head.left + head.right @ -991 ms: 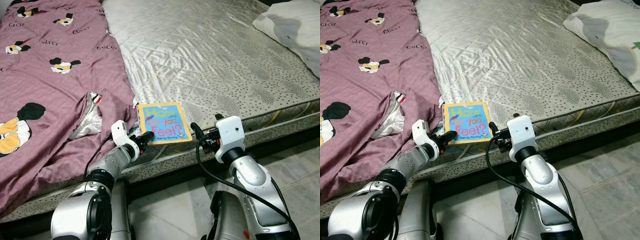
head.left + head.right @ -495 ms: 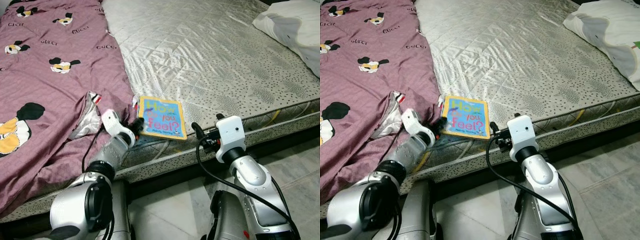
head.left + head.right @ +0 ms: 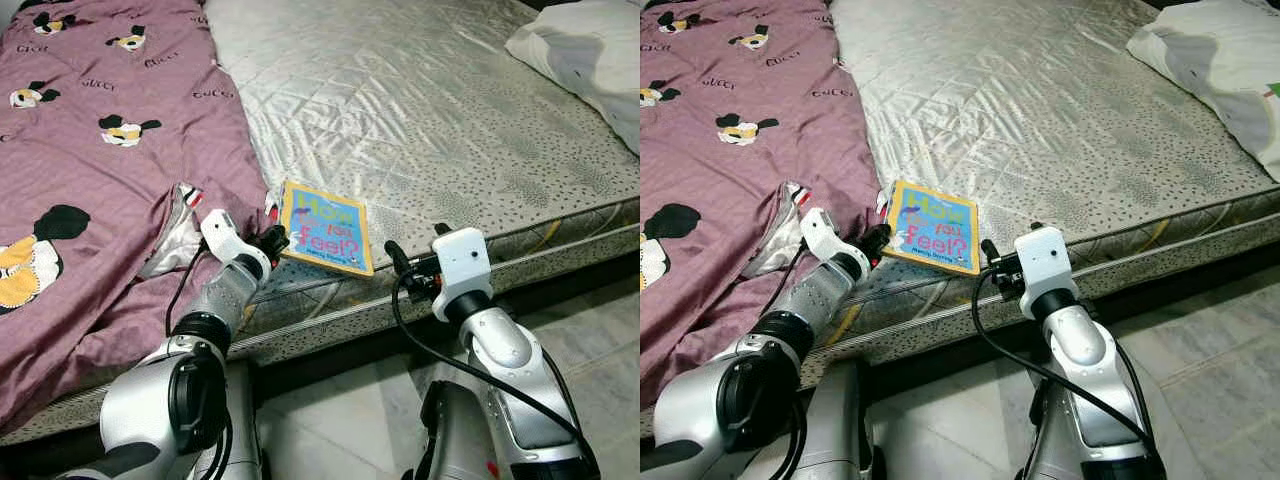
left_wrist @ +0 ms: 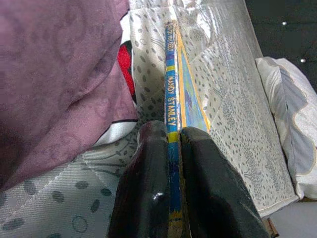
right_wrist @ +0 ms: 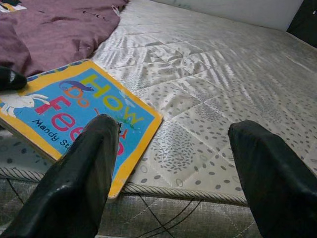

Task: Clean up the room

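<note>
Yellow-bordered board book (image 3: 327, 227), blue cover with "How do you Feel?" in coloured letters, sits at the near edge of the mattress (image 3: 420, 110), close to the piped seam. Its left edge is raised off the mattress, so the cover tilts; the right edge lies lower, on or near the quilting. Left hand (image 3: 272, 240) grips the book at that raised left edge: in the left wrist view both black fingers (image 4: 148, 188) are pressed flat against the two faces of the book, spine between them, spine text "MANDY STANLEY" legible. Left arm reaches up from the floor side over the mattress edge. Purple duvet (image 3: 100, 150) with cartoon mouse print and "GUCCI" lettering covers the left part of the bed; its edge with a red-and-white patch lies just beside the book and the left hand. Right hand (image 3: 393, 259) is held at the mattress edge, to the right of the book and apart from it; right wrist view shows its two fingers (image 5: 84, 173) spread wide with nothing between them, pointed across the quilted silver mattress. White pillow (image 3: 590, 50) lies at the far right corner of the bed. Pale tiled floor (image 3: 590, 330) below the bed frame.
</note>
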You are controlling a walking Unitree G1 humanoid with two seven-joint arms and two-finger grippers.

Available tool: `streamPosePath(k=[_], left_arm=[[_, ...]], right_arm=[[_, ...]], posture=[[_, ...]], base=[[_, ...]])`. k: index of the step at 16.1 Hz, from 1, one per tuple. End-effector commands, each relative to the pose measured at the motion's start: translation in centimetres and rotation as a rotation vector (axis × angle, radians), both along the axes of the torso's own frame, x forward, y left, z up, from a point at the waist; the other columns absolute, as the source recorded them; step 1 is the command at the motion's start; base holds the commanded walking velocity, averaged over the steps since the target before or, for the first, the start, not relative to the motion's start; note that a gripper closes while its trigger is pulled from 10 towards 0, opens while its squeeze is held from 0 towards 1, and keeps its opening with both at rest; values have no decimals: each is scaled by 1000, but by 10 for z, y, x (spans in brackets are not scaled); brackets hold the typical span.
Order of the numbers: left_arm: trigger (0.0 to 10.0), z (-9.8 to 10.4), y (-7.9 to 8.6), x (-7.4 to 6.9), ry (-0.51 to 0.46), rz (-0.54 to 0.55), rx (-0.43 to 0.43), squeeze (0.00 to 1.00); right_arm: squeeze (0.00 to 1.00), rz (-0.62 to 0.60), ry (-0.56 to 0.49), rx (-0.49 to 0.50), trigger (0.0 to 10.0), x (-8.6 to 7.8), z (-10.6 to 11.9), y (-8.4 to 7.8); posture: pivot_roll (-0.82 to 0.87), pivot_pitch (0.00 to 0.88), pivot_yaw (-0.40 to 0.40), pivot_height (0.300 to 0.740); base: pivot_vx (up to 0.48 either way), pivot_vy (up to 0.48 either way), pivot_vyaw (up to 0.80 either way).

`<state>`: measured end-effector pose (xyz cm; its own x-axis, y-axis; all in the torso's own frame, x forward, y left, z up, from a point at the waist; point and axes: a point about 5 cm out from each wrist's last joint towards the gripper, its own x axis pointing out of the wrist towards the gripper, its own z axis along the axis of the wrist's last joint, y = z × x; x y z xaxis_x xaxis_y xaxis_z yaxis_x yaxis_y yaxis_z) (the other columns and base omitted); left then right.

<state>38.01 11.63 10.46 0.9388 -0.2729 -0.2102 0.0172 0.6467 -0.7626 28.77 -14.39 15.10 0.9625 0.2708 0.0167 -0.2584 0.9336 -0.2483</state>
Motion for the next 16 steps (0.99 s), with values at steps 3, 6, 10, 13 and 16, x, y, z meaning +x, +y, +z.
streamPosePath(k=[3,6,10,13,16], left_arm=[[0,4,-2,2,-13,1,-3,0],[0,7,-2,4,-23,5,6,0],[10000,-22,-5,-11,84,-32,114,1000],[10000,-37,-10,-21,139,-74,162,1000],[10000,-46,-14,-27,194,-111,217,1000]], right_arm=[[0,-14,3,-6,10000,1,-1,-2],[0,-18,3,-9,10000,2,-1,-3],[0,-20,6,-11,10000,1,-3,-4],[0,-23,6,-12,10000,0,-4,-4],[0,-29,4,-12,10000,0,-4,-6]], posture=[[-151,96,39,510],[-151,96,39,510],[-151,92,42,510],[-154,92,45,510],[-157,91,52,510]], base=[[0,0,0],[0,0,0],[0,0,0],[0,0,0],[0,0,0]])
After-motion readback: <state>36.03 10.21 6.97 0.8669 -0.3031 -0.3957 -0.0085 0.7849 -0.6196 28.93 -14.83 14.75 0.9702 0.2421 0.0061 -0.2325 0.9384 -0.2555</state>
